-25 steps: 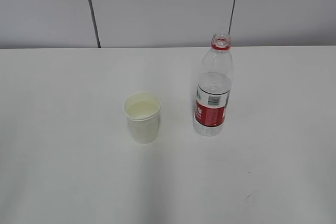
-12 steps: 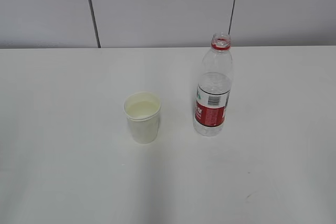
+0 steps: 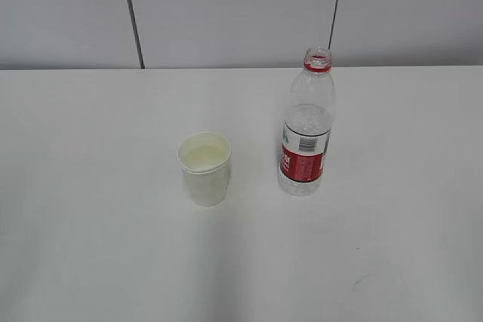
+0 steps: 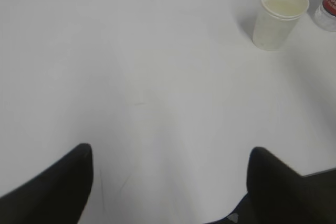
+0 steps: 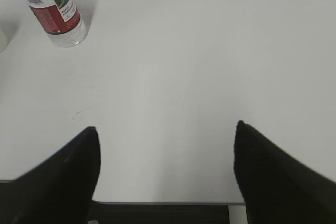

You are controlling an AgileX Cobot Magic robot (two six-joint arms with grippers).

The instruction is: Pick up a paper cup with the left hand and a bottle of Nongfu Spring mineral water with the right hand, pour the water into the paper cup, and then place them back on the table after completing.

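The paper cup (image 3: 204,169) stands upright near the centre of the exterior view, holding pale liquid, with the uncapped bottle (image 3: 306,125) upright just to its right, apart from it, both on the white table (image 3: 90,246). In the left wrist view the cup sits at the upper right, well away from the left hand (image 4: 168,182), whose fingers are spread apart and empty. The right hand (image 5: 165,169) is likewise spread and empty, the bottle at that frame's upper left, its top cut off.

No legible text; only a barcode on the bottle's (image 3: 306,141) red-and-white label (image 3: 304,157).
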